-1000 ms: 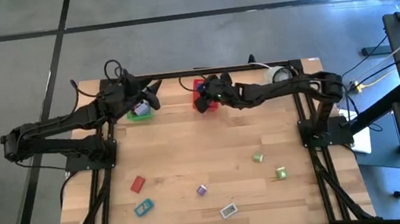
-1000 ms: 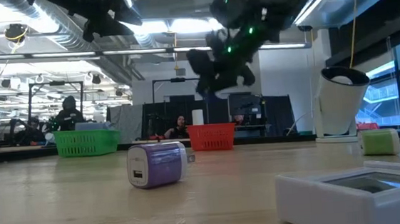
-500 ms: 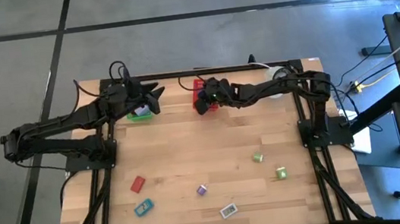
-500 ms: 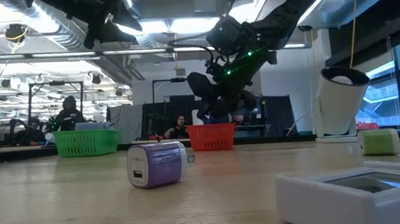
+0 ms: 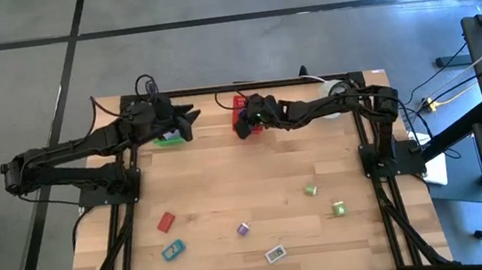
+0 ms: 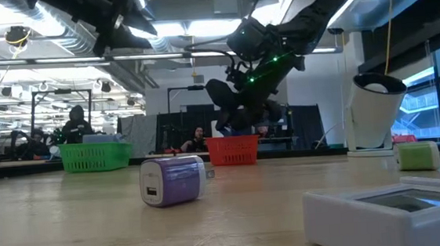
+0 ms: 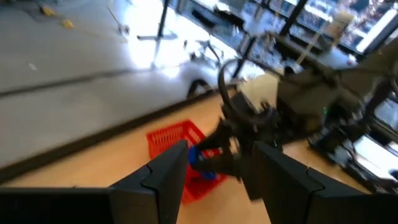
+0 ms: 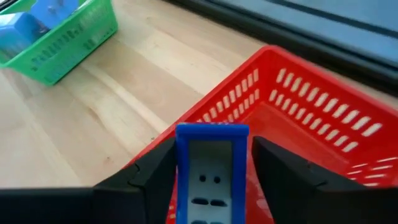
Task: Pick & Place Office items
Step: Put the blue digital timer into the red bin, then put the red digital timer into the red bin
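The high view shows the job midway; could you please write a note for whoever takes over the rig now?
Left gripper: open, empty, at the green mesh basket, which holds a blue block.
Right gripper: opening around a blue-framed flat piece over the red mesh basket.
Left on the wooden table: red piece, teal piece, lavender block, white flat piece, two green blocks.
Next, probably: release it, then fetch those.

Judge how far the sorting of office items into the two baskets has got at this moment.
Done: a blue item lies in the green basket. In hand: the right gripper holds a blue-framed piece between its jaws over the red basket. Left: six items on the table, among them the lavender block and white piece.
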Motion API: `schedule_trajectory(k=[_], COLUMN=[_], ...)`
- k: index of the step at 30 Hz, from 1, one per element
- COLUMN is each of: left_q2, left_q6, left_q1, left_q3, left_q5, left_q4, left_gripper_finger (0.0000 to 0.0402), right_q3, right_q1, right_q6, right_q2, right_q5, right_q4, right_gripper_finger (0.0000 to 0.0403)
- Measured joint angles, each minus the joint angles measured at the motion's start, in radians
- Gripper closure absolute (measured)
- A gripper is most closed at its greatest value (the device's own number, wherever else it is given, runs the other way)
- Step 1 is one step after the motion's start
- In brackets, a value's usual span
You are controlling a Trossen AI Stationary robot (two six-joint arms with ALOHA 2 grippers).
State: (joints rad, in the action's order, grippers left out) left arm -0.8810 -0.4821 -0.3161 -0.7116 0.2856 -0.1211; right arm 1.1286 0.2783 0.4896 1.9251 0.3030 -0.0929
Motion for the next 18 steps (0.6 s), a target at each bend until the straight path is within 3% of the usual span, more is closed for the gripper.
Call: schedule_trajectory(k=[9,14,18], left_q2=[0.000,0.000,-0.004], left_q6=[-0.143,-0.270,-0.377], left_q1=[0.029,0.119,0.213], left_q3=[0.000,0.000,0.000], left_q5=[-0.207,-0.298,-0.310], left_q4=[-0.256,-0.318,-0.350], left_gripper_finger=[0.0223,0.0223,0.0226], right_q3=[0.000,0.000,0.000], right_q1=[0.000,0.001,0.000], right_q6=[-0.007,-0.062,-0.139], right_q2=[-0.006,-0.068,-0.151], right_q5=[-0.035,-0.027,-0.026], right_q4=[0.010,0.066,0.121], right_gripper_finger=[0.0133,0.0113,0.0109])
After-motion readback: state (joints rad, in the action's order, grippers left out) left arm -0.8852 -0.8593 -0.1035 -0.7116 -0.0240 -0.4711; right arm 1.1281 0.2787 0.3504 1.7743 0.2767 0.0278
